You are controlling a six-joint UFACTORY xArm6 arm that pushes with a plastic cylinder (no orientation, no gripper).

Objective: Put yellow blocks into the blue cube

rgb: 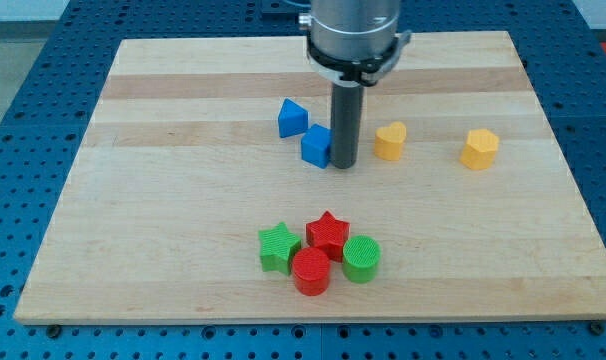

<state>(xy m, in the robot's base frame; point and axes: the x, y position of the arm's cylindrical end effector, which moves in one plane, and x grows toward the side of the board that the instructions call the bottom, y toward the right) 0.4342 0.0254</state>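
Note:
The blue cube [316,146] sits near the board's middle, slightly toward the view's top. My tip [343,165] rests right beside the cube's right side, touching or nearly touching it. A yellow heart-shaped block [389,141] lies a short way to the right of my tip. A yellow hexagonal block [479,149] lies farther right. A blue triangular block [292,117] sits just up and left of the cube.
A cluster sits near the view's bottom centre: a green star [278,247], a red star [328,234], a red cylinder [310,271] and a green cylinder [361,258]. The wooden board [133,200] is bordered by a blue perforated table.

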